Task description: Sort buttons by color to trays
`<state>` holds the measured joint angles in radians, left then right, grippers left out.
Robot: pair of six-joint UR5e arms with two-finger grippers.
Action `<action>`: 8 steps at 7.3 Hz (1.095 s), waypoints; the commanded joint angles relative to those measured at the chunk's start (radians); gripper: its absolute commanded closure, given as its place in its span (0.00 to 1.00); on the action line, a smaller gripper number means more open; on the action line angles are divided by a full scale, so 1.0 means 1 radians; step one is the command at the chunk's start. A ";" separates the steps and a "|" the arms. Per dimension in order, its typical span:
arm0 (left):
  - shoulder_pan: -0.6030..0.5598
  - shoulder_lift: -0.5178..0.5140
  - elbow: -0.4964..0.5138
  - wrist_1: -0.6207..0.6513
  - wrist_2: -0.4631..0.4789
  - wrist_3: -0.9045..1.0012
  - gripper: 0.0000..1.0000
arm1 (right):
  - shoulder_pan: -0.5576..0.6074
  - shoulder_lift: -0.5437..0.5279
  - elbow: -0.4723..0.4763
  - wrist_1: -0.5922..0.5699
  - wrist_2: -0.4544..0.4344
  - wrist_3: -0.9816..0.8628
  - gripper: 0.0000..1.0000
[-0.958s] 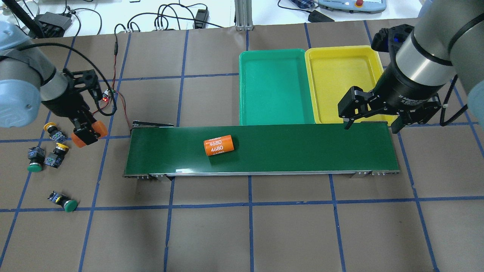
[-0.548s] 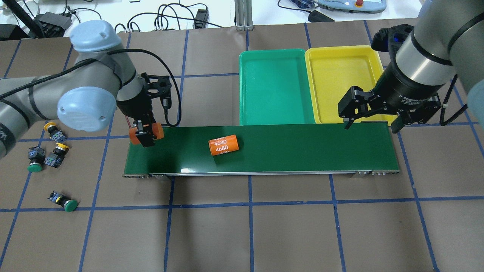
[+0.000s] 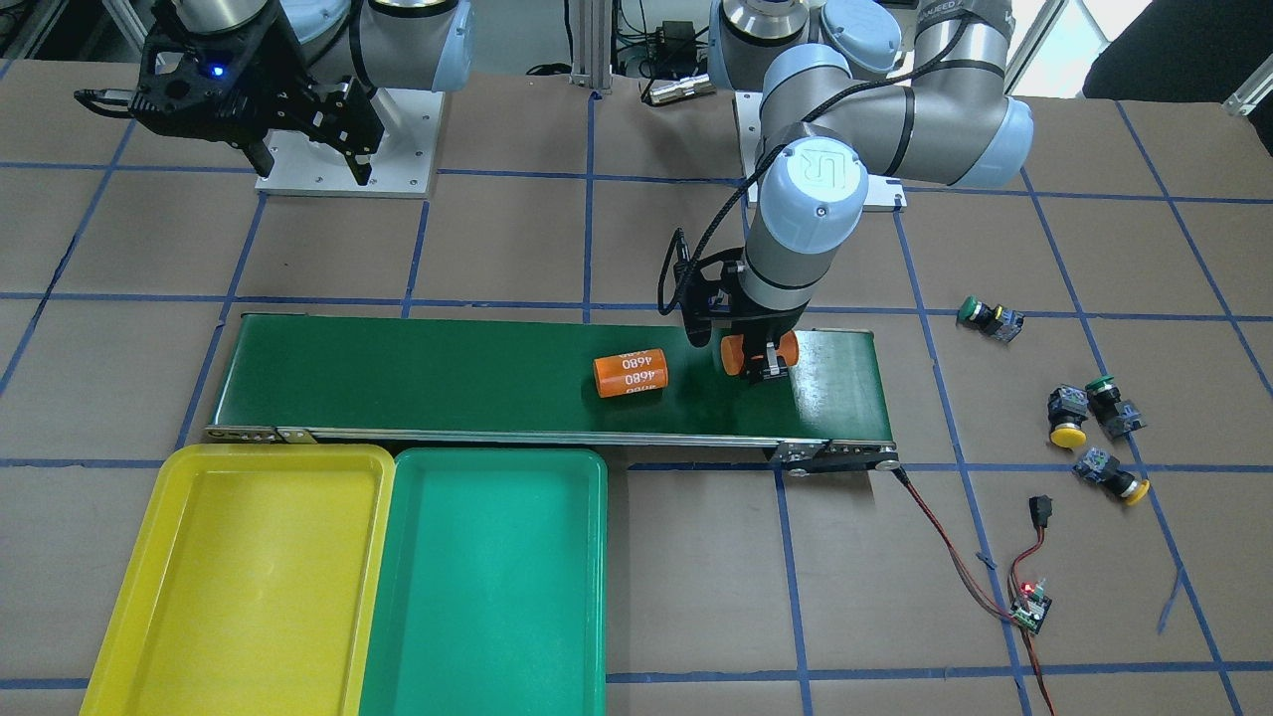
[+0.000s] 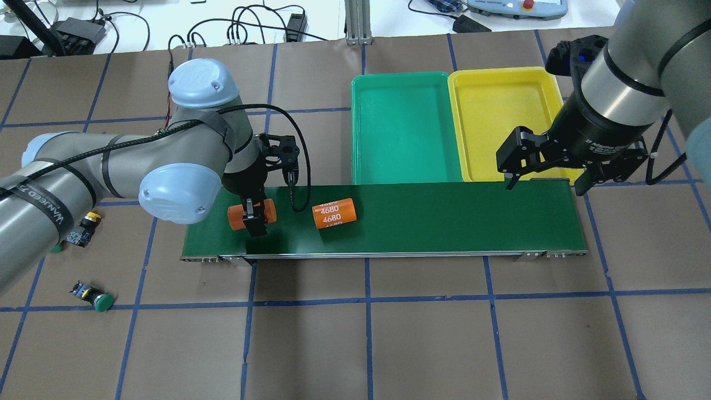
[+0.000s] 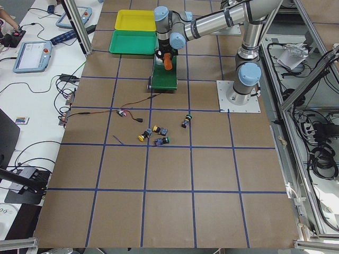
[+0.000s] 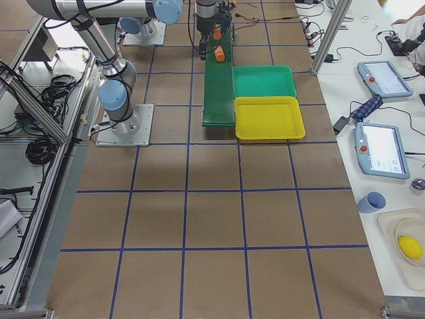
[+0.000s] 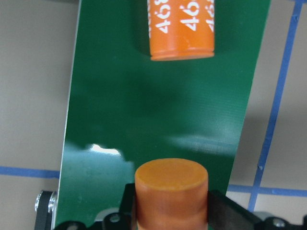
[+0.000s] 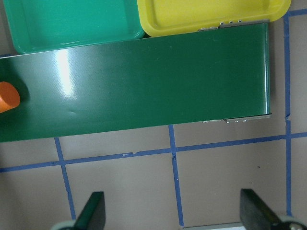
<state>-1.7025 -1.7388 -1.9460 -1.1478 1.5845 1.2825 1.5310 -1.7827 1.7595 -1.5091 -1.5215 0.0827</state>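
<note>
- Overhead: the left gripper (image 4: pixel 254 215), clamped on a plain orange plastic cylinder (image 4: pixel 239 216), has swung from the small mushroom-capped push buttons (image 4: pixel 95 297) at far left to the long dark-green conveyor belt (image 4: pixel 444 216). The right gripper (image 4: pixel 544 189) hangs wide at right, unmoved.
- Front-facing: all four buttons lie at right, none gripped. Neither the shallow yellow plastic tray (image 3: pixel 239 567) nor the green plastic tray (image 3: pixel 487 577), lower left, holds any, so sorting seems unstarted.
</note>
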 commanded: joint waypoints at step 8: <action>0.519 0.130 -0.054 -0.070 -0.026 0.033 0.00 | 0.000 -0.001 0.000 0.000 0.001 0.000 0.00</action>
<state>-1.3159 -1.6125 -1.9909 -1.2018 1.5563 1.2544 1.5309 -1.7836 1.7594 -1.5094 -1.5202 0.0828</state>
